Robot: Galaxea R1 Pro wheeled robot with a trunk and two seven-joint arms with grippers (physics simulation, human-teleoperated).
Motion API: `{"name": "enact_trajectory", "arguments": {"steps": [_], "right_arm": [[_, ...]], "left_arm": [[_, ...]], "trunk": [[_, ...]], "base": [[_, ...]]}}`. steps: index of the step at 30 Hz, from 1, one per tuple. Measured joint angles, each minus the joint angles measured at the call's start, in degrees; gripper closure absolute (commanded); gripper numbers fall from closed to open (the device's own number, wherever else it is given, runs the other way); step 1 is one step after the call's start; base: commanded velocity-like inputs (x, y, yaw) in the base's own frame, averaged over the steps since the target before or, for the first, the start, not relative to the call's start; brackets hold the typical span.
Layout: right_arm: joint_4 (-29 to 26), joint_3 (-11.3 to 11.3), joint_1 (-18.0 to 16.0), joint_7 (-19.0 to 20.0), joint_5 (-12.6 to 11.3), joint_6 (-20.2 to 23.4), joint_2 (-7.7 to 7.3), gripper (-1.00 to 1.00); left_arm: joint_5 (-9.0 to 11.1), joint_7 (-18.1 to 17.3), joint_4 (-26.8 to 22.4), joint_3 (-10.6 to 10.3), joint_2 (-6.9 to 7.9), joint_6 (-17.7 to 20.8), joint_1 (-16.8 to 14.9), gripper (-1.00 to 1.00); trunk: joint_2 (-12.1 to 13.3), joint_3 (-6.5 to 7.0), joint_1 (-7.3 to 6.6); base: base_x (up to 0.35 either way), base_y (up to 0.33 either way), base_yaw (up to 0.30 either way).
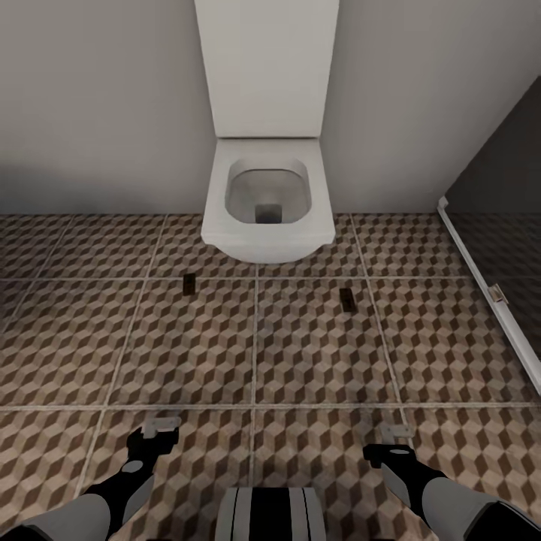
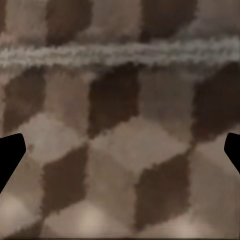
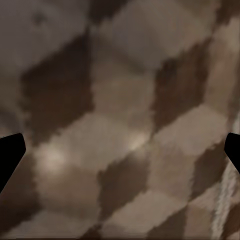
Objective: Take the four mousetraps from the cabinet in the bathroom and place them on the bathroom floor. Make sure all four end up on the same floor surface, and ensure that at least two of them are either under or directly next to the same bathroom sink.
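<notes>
— Head view first: what do we see close to us?
— Our left gripper (image 1: 161,426) and right gripper (image 1: 394,433), both wide open, holding nothing, above the bathroom floor (image 1: 300,361).
— And farther?
— Two mousetraps (image 1: 189,284) (image 1: 347,299) lie flat before the toilet (image 1: 267,195).

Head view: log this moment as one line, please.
scene: toilet ahead | mousetraps: two on bathroom floor, left one, right one | left tool open, empty | right tool open, empty

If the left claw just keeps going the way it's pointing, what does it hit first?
Most likely the bathroom floor. The left claw points down at the cube-patterned tiles, open and holding nothing, with nothing in between as far as its wrist view shows.
</notes>
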Motion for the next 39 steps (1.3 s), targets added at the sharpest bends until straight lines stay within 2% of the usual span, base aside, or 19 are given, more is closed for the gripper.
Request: {"name": "enact_trajectory", "arguments": {"steps": [25, 39], "right_arm": [[0.0, 0.0, 0.0, 0.0, 0.0, 0.0, -0.04, -1.0], [0.0, 0.0, 0.0, 0.0, 0.0, 0.0, -0.07, -1.0]], "left_arm": [[0.0, 0.1, -0.1, 0.3, -0.09, 0.2, 0.0, -1.0], [0.0, 0.3, -0.1, 0.3, -0.17, 0.3, 0.0, -1.0]], "trunk": [[0.0, 0.0, 0.0], [0.2, 3.1, -0.37]], "base": [[-0.005, 0.0, 0.0], [0.0, 0.0, 0.0]]}}
